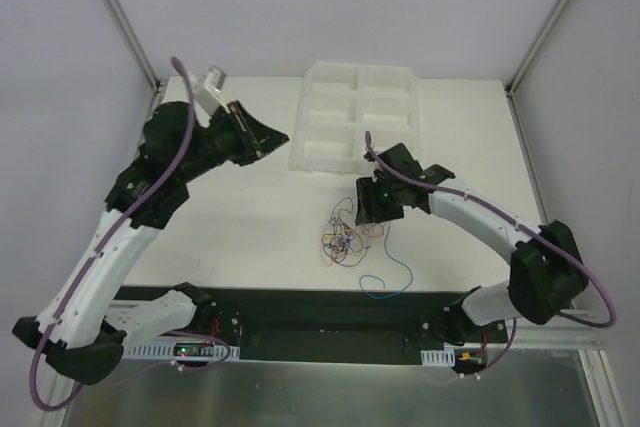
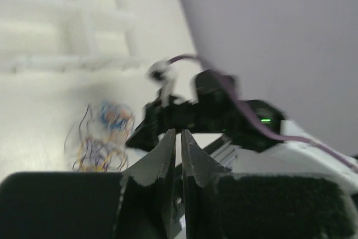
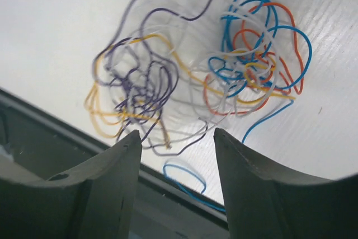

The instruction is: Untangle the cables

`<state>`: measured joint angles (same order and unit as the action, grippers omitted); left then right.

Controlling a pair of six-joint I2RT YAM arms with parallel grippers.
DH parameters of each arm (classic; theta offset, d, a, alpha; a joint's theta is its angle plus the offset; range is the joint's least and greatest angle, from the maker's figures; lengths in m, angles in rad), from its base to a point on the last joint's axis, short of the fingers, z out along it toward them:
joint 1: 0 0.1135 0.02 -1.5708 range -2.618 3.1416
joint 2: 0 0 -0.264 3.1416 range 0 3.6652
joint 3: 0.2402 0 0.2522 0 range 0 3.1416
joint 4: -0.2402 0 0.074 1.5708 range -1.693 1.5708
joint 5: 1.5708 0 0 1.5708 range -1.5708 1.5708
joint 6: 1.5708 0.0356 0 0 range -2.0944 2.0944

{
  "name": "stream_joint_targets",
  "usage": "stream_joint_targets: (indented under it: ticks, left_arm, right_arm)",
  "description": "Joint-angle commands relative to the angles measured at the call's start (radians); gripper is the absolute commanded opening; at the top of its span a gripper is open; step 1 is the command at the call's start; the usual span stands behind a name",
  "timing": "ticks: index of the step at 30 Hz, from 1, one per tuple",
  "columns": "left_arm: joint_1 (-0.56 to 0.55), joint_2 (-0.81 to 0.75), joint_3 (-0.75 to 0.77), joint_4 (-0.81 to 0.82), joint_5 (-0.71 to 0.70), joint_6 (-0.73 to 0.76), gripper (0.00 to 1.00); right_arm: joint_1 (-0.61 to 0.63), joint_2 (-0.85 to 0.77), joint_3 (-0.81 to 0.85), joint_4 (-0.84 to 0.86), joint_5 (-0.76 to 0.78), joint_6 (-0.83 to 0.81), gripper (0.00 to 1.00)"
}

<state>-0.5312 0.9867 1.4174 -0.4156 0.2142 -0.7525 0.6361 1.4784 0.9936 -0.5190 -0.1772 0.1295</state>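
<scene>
- The cables (image 1: 345, 237) are seen as one loose, curly tangle of blue, red, orange-yellow and dark purple wires. It lies on the white table (image 1: 250, 227), near the middle of the front edge.
- A single blue strand (image 1: 392, 282) is seen trailing from the tangle toward that front edge.
- The right gripper (image 1: 372, 209) is held just at the tangle's far side. Its jaws are spread apart and nothing is clamped between them.
- The left gripper (image 1: 272, 142) is held well apart from the tangle, to the left. Its fingers are pressed almost together and are empty.
- A white compartment tray (image 1: 357, 97) is set at the far side of the table, beyond both grippers.
</scene>
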Motion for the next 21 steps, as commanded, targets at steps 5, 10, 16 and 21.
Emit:
stream_joint_targets:
  ticks: [5,10,16,21]
  left_arm:
    - [-0.09,0.237,-0.198,-0.018,0.324,-0.041,0.28]
    - [-0.236,0.397,-0.193,-0.019,0.321,-0.001,0.43]
    - [-0.305,0.622,-0.187,-0.018,0.363,0.001,0.43]
    - [-0.348,0.713,-0.149,-0.018,0.346,0.012,0.42]
  right_arm:
    - [-0.131,-0.224,-0.124,-0.05,-0.12,-0.091,0.59]
    - [-0.222,-0.199,-0.21,0.051,-0.177,-0.166,0.57]
    - [-0.277,-0.095,-0.237,0.157,-0.206,-0.215,0.53]
    - [-0.277,-0.004,-0.237,0.249,-0.167,-0.182,0.5]
